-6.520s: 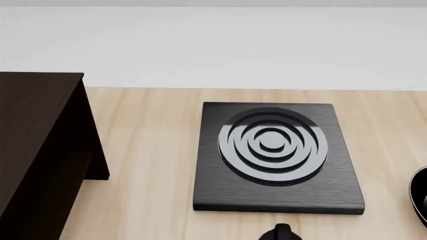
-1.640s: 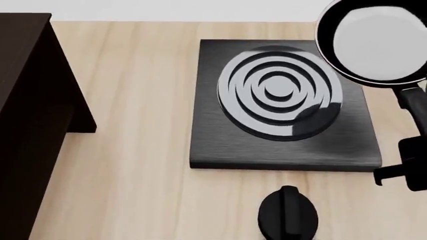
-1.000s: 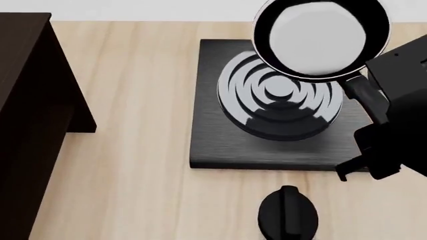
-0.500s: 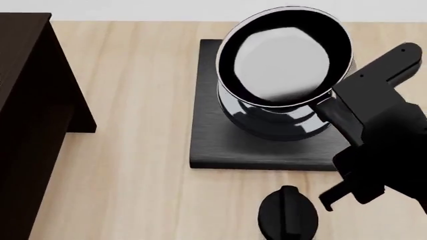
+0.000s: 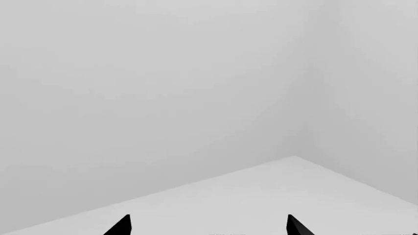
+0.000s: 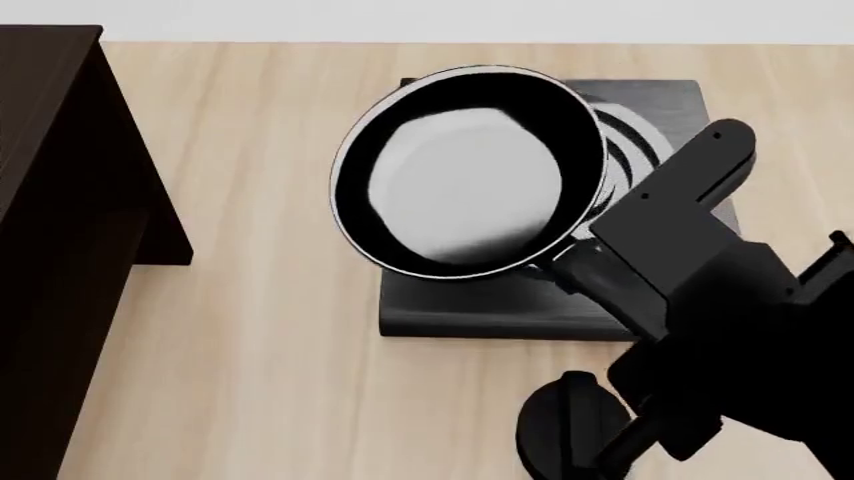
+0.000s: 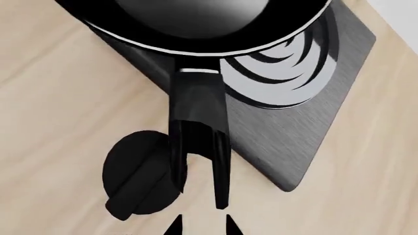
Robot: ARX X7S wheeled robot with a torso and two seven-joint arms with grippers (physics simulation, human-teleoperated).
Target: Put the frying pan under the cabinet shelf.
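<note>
The frying pan (image 6: pixel 467 175), black with a glossy pale-grey inside, hangs in the air over the left part of the black square slab (image 6: pixel 667 105). My right gripper (image 6: pixel 571 270) is shut on its short black handle (image 7: pixel 196 122), and in the right wrist view that gripper (image 7: pixel 202 226) shows two dark fingertips just behind the handle's end. The dark brown cabinet shelf (image 6: pixel 60 200) stands at the table's left edge, well left of the pan. My left gripper (image 5: pixel 207 226) is open, facing only white walls, and does not show in the head view.
A black round knob (image 6: pixel 567 432) lies on the wooden table (image 6: pixel 254 340) in front of the slab, partly under my right arm. The slab's concentric rings (image 7: pixel 287 73) show beneath the pan. Bare wood lies between the slab and the cabinet.
The pan has travelled left and toward me with my right arm, from over the slab's far right corner to over its left side. The arm now fills the lower right.
</note>
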